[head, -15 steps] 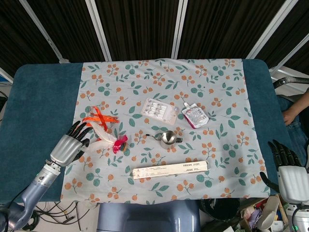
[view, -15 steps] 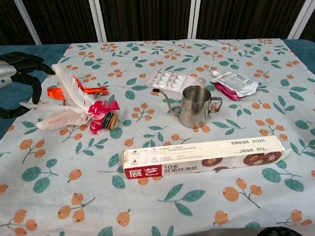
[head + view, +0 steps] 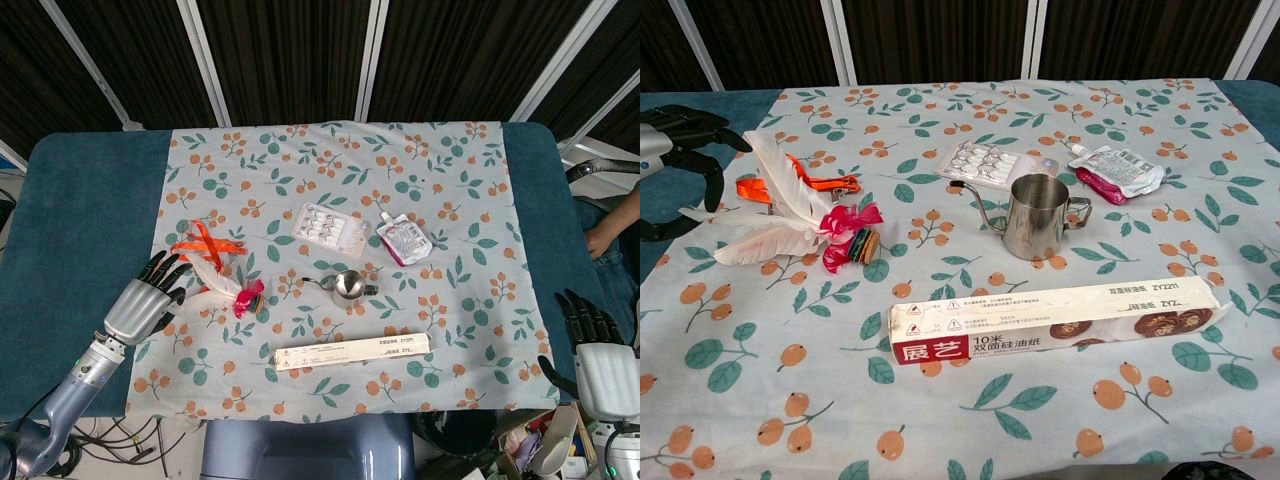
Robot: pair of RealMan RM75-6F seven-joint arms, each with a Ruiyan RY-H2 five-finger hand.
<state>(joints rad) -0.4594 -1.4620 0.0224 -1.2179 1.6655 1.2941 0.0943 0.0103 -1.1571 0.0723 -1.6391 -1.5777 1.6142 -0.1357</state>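
A: Two hands were in shot, and neither held anything. Your left hand [image 3: 140, 300] sat at the left edge of the floral cloth [image 3: 450, 180], fingers spread wide and curved a bit, palm empty. In the chest view the same hand [image 3: 675, 150] showed dark fingertips apart w/ a clear gap between thumb and the rest.

B: And what was closest to it?

A: The feather shuttlecock [image 3: 225, 285]. Its white feathers lay just beyond your fingertips, pink-ribboned base pointing away from the hand twd the cloth's middle. Couldn't tell if a fingertip touched the feathers; looked just beside, not gripping. An orange ribbon [image 3: 203, 243] lay next to the feathers, on the far side from your wrist.

B: Right hand?

A: Your right hand [image 3: 595, 350] was off the cloth at the table's [image 3: 80, 200] right front corner, fingers up and apart, nothing in them. Head view only.

B: Rest of the stuff?

A: Past the shuttlecock, further from your left fingers: a small steel pitcher [image 3: 348, 285] upright, thin spout twd your left hand. Beyond it a blister pack [image 3: 328, 226] and a red-white pouch [image 3: 403, 240], side by side. A long baking-paper box [image 3: 352, 351] lay flat nearer the front edge, well apart from both hands.
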